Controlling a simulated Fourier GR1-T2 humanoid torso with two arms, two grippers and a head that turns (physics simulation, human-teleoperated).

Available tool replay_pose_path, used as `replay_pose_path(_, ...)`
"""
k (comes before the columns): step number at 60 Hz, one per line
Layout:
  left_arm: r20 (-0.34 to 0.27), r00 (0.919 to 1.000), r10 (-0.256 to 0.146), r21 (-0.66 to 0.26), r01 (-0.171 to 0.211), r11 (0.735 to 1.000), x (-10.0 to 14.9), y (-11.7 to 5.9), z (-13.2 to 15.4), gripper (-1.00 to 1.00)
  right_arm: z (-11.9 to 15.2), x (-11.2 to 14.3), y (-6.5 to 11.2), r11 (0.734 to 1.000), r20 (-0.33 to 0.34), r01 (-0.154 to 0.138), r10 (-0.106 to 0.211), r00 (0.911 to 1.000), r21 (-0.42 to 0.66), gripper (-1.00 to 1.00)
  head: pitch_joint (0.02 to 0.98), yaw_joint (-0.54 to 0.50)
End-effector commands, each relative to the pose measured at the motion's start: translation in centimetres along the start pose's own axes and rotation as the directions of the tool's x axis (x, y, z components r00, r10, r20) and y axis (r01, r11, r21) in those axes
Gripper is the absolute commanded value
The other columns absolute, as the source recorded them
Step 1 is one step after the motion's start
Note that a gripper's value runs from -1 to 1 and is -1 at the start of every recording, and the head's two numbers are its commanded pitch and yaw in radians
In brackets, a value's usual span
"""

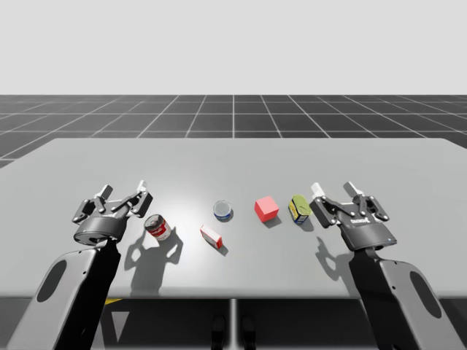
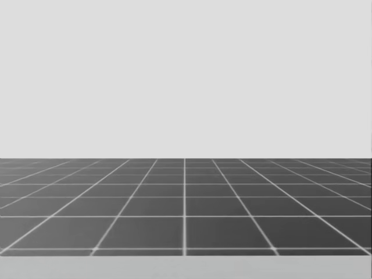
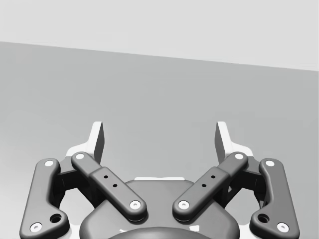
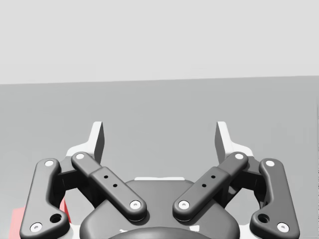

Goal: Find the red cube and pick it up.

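1. the cube (image 1: 266,208) sits flat on the table (image 1: 233,157), near the middle and a little to my right. nothing is touching it.
2. the green can (image 1: 300,209) stands just beside the cube on my right. the blue can (image 1: 223,211) is near it on the other side. the box (image 1: 211,235) lies closer to me than the blue can, and the red can (image 1: 157,227) stands upright further left.
3. my left gripper (image 1: 125,188) hangs over the table near the red can, well apart from the cube. its fingers are spread wide with nothing between them, and its wrist view shows bare table ahead.
4. my right gripper (image 1: 333,188) is spread just as wide and is also empty. the green can stands between it and the cube. in its wrist view a patch of red (image 4: 19,219) shows beside the gripper, low by one finger's linkage (probably the cube, though too little shows to be sure).
5. my head is aimed out over the table at the floor (image 2: 186,203). i judge that tipping it down is the first part of finding the cube.
6. as i judge it, nothing of the task is done. the cube has not been approached, gripped or lifted.
7. everything is left to do: look down, bring a gripper over the cube, close on two opposite faces and raise it.
8. the right arm looks the nearer choice, but the green can stands in the way. coming down from above seems safer than sliding in from the side.
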Motion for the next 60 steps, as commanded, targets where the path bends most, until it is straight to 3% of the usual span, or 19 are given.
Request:
replay_pose_path(1,0.005,1.0,-0.006,0.005,0.006,1.0,-0.01,0.07,-0.03,-1.0,0.25,0.03,0.06,0.999,0.006,0.034,-0.034,0.9994,-0.042,-1.0,0.074,-0.01)
replay_pose_path(10,0.01,0.9997,-0.02,0.02,0.02,1.0,-0.03,0.09,-0.07,-1.0,-0.01,0.12,-0.32,1.0,-0.015,0.018,-0.019,0.9997,-0.011,-1.0,0.097,-0.01)
replay_pose_path(43,0.006,0.9997,-0.026,0.017,0.025,1.0,-0.13,0.19,-0.24,-1.0,-0.1,0.25,-0.61,0.999,-0.038,0.024,-0.025,0.999,-0.023,-1.0,0.527,0.01)
replay_pose_path(60,0.009,0.9996,-0.025,0.013,0.025,1.0,-0.1,0.23,-0.24,-1.0,-0.08,0.28,-0.64,0.999,-0.038,0.025,-0.026,0.9989,-0.023,-1.0,0.712,-0.1)
